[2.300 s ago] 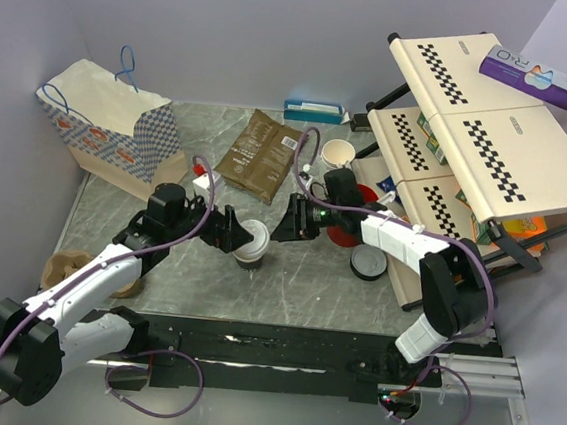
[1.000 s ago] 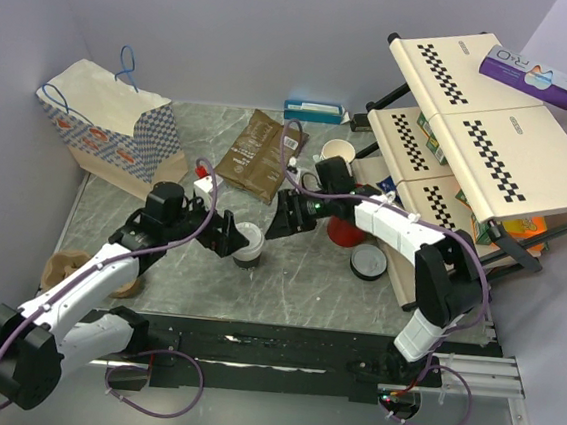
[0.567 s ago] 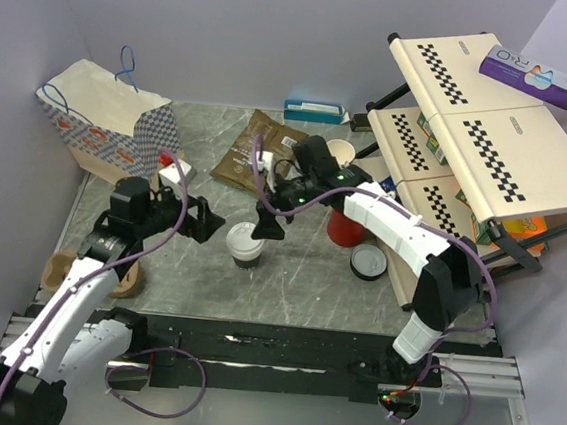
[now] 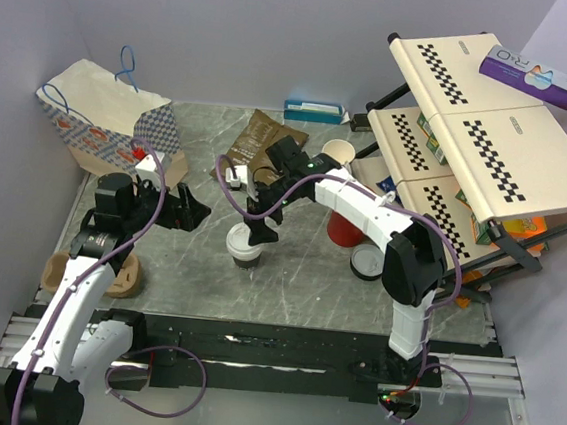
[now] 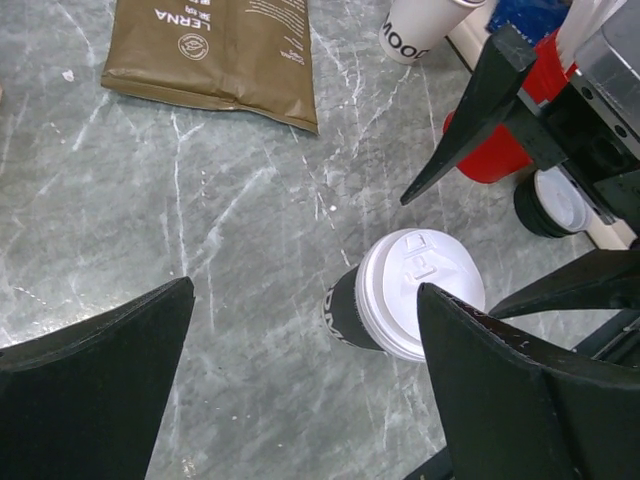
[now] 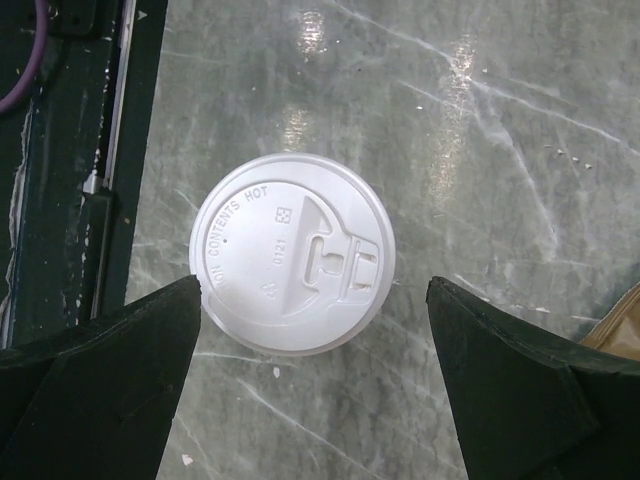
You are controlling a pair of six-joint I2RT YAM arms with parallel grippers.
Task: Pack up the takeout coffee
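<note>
The takeout coffee stands upright on the grey marble table, a dark-sleeved cup with a round white lid. My right gripper hovers directly above it, open, and its two black fingers straddle the lid without touching it. My left gripper sits to the cup's left, open and empty, with a gap between it and the cup. In the left wrist view the coffee lies just inside the right finger, and the right arm's finger shows above it.
A patterned paper bag stands at the far left. A brown pouch, a lidless white cup, a red cup and a dark stack of lids sit behind and right. A checkered rack fills the right side.
My left gripper has pulled back left, away from the cup. The right gripper has swung from the cup's right side to above it and opened wider.
</note>
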